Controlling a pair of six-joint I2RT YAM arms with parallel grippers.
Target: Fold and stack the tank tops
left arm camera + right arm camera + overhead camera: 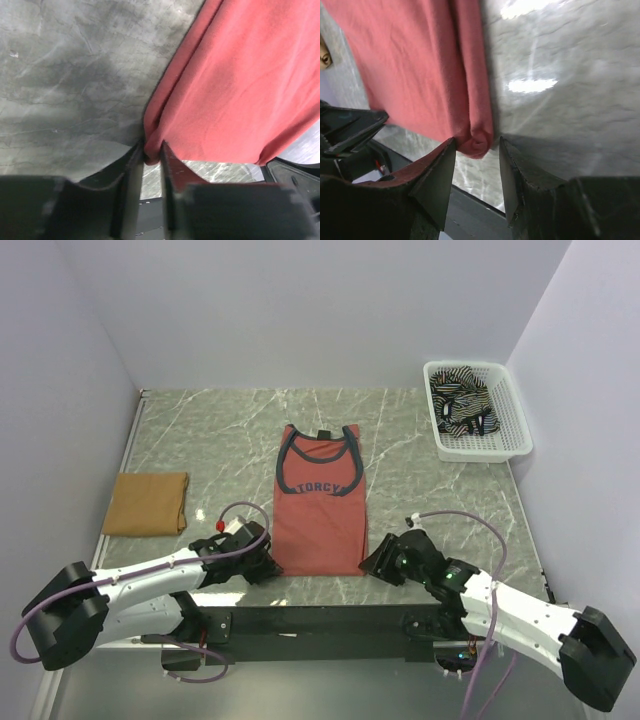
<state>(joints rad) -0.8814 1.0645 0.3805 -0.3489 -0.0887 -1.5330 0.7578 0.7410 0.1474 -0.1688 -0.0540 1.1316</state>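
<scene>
The brick-red tank top (320, 502) with dark chest lettering lies flat in the middle of the table, sides folded in, neck at the far end. My left gripper (268, 566) is shut on its near left hem corner (152, 145). My right gripper (374, 560) is open, its jaws either side of the near right hem corner (479, 142) without gripping it. The mustard-tan tank top (147, 503) lies folded at the left. The black-and-white striped tank top (462, 405) is bunched in the basket.
A white plastic mesh basket (518, 427) stands at the far right corner. A black beam runs just behind both grippers. White walls close in the left, far and right sides.
</scene>
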